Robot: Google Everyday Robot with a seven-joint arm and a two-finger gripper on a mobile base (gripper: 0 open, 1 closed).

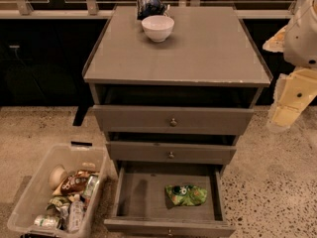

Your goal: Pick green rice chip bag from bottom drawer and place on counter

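In the bottom drawer [143,192], right of centre, the green rice chip bag [186,194] is seen lying flat, long axis approx. left-right. It lies well below & left of the gripper [285,110], which is held pointing down off the right edge of the counter [198,53]; it's open.

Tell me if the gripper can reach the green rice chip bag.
Probably yes: the bottom drawer is open, the green rice chip bag lies uncovered, the gripper hangs beside the cabinet.
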